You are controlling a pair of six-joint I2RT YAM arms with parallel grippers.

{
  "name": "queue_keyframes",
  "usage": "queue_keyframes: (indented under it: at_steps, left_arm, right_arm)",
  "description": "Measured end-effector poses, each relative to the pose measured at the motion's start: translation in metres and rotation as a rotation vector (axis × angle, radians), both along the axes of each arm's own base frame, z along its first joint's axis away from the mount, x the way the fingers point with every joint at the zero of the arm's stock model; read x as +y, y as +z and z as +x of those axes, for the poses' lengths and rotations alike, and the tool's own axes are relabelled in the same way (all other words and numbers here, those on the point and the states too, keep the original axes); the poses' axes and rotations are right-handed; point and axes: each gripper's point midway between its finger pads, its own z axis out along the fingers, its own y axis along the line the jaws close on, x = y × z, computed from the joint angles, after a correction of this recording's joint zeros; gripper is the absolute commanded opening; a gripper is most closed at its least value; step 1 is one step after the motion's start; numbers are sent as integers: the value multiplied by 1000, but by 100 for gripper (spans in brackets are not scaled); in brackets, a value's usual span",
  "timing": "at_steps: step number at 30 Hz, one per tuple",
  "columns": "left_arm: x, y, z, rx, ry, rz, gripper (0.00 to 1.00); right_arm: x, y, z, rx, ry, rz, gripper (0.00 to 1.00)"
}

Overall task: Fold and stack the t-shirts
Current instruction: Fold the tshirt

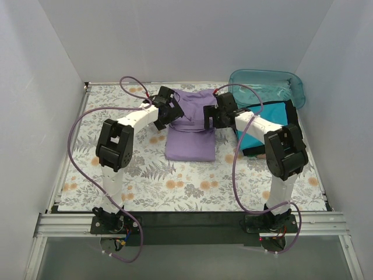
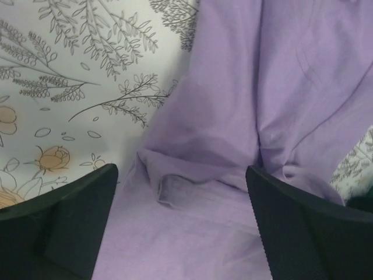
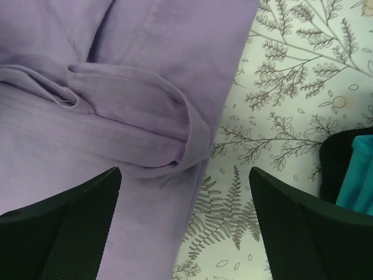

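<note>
The lavender t-shirt point(image 1: 190, 127) lies part-folded in the middle of the table, its upper part bunched. My left gripper point(image 1: 173, 112) is open over the shirt's left edge; in the left wrist view the cloth point(image 2: 233, 116) fills the space between the fingers point(image 2: 64, 227). My right gripper point(image 1: 210, 118) is open over the shirt's right edge; the right wrist view shows a rolled fold of the shirt point(image 3: 128, 105) between its fingers point(image 3: 309, 233). Folded teal point(image 1: 262, 131) and black point(image 1: 291, 111) shirts lie at the right.
A clear teal plastic tub point(image 1: 268, 84) stands at the back right. The table wears a floral cloth point(image 1: 145, 181). White walls close in the left, back and right sides. The teal and black stack also shows at the right edge of the right wrist view point(image 3: 355, 175).
</note>
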Motion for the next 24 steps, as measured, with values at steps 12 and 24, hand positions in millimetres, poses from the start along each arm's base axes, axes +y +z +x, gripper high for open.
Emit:
queue_keyframes:
  at_steps: [12,24]
  left_arm:
    - [31,62,-77,-79,-3,-78,98]
    - [85,31,-209,-46,65,-143,98]
  right_arm:
    - [42,41,-54,-35,237,161,98]
    - [86,-16,-58,83,328,202,98]
